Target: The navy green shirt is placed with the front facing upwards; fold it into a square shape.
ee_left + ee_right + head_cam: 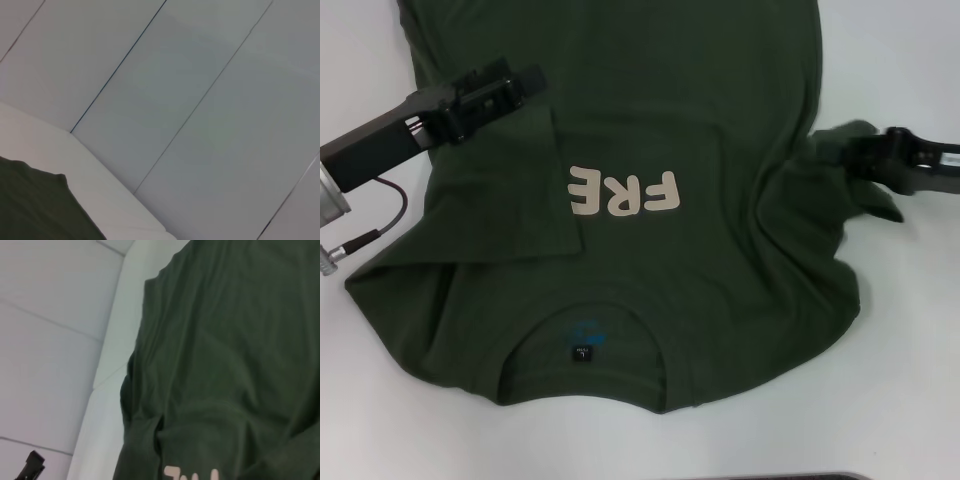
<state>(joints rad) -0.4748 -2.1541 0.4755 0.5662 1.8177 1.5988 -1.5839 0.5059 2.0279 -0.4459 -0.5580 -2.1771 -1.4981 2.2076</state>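
The navy green shirt [650, 200] lies face-up on the white counter [900, 60], its left side folded inward; left claw [525, 85] hovers above, grip unclear, while right claw [855, 155] pinches the right edge.

Cream "FRE" on navy green shirt [650, 120]

The dark olive-green cotton T-shirt [700, 130] lies on the white counter [910, 400], collar nearest the robot. The left tool [525, 85] rests on its folded-in left side; the right tool [865, 155] meets its bunched right edge.
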